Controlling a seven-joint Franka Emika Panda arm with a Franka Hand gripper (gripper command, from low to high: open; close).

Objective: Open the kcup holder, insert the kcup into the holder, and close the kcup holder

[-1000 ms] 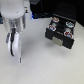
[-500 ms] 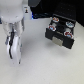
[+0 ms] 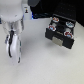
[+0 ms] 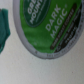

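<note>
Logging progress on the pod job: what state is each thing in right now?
kcup holder: tray slid out, open, several pods in its slots.
kcup: green top facing the wrist camera, outside the holder.
hand: away from the holder; open or shut cannot be told.

Stood upright at the exterior view's left, white arm (image 3: 13, 25) reaching straight down toward the table. Gripper (image 3: 13, 55) hung low at the near left, fingers pointing downward; jaw spacing too blurred to judge.
</note>
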